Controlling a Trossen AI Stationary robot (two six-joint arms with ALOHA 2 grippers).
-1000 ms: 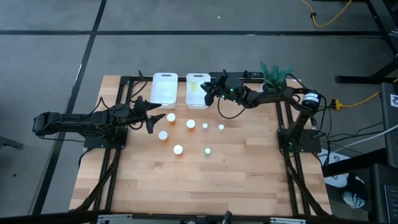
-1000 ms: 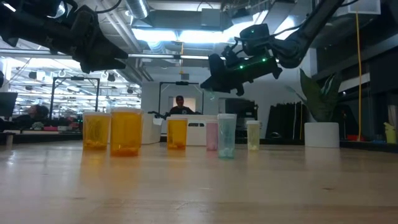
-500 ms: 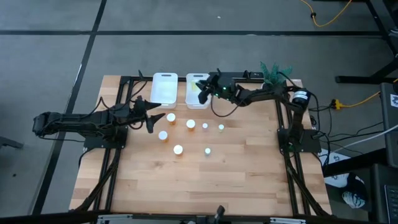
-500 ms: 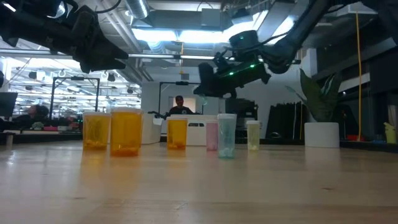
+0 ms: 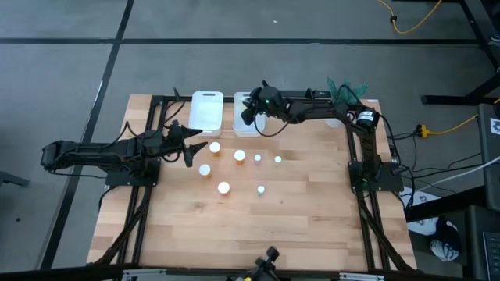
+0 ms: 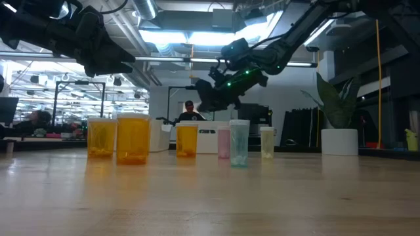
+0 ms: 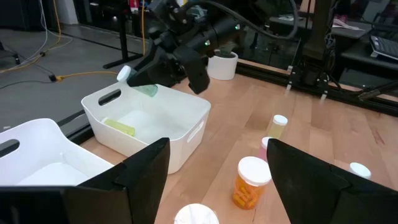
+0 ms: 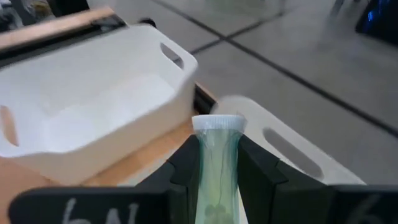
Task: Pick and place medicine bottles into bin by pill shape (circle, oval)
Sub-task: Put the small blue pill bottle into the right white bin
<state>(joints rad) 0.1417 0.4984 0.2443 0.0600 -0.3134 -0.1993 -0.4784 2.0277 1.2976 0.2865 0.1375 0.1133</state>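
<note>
My right gripper (image 5: pixel 251 110) is shut on a slim pale green medicine bottle (image 8: pixel 217 163) with a white cap, held above the right white bin (image 5: pixel 248 122). A yellow-green bottle (image 7: pixel 118 126) lies on its side in that bin. The left white bin (image 5: pixel 206 110) stands beside it. Several bottles stand upright on the table: orange ones (image 5: pixel 215 147) (image 5: pixel 240 155) (image 5: pixel 205 169) and slimmer ones (image 5: pixel 258 158) (image 5: pixel 278 160) (image 5: pixel 261 189). My left gripper (image 5: pixel 190 150) hangs open over the table's left part, near the orange bottles. My right gripper pinches the pale green bottle by its body (image 8: pixel 216 180) between the two fingers (image 8: pixel 186 169), below the cap. The bottle lies along the fingers, and its white cap (image 7: pixel 124 73) sticks out past the fingertips. It is lifted clear over the right bin, tilted, and the fingers slant downward from the table's right side.
A white pot with a green plant (image 5: pixel 344 95) stands at the far right corner. Black frame bars run along the table's left, right and far edges. The near half of the wooden table (image 5: pixel 250 234) holds nothing. A person shows in the room beyond (image 6: pixel 189 111).
My right gripper has carried the pale green bottle toward the table's left, from beside the right bin to above it, and has tipped further downward. It has stayed shut on the bottle. The bottles on the table have not moved.
</note>
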